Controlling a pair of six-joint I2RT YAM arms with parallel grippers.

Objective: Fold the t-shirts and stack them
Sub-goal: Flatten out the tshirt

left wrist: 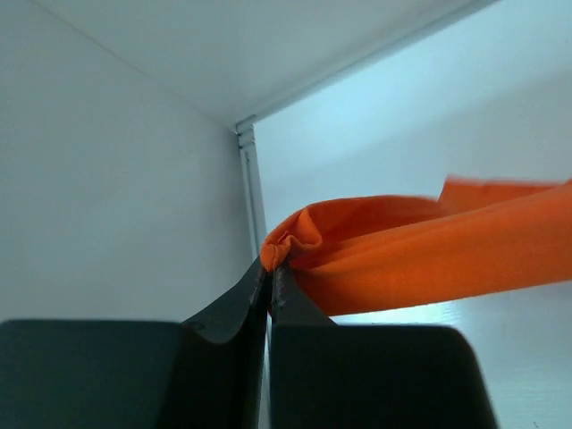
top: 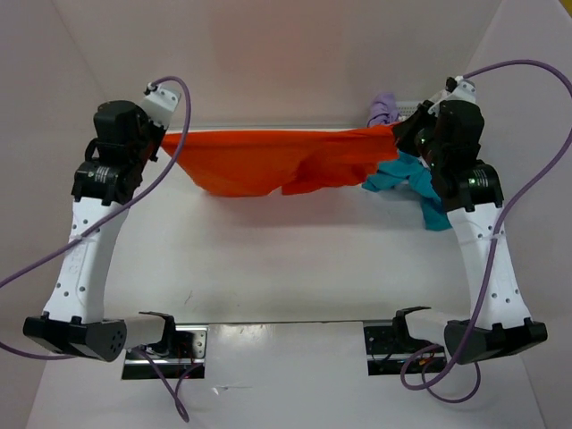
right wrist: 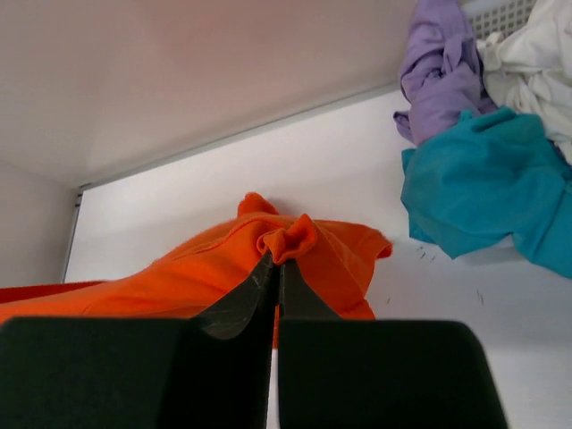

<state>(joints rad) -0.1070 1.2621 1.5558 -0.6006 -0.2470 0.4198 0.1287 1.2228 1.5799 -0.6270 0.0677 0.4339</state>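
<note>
The orange t-shirt hangs stretched between both grippers above the far part of the table. My left gripper is shut on its left end, where cloth bunches at the fingertips. My right gripper is shut on its right end. The teal-blue t-shirt lies crumpled under the right arm and also shows in the right wrist view. The lavender t-shirt and the off-white t-shirt lie behind it by the basket.
A white mesh basket stands at the far right, mostly hidden. White walls enclose the table on the left, back and right. Two black arm mounts sit at the near edge.
</note>
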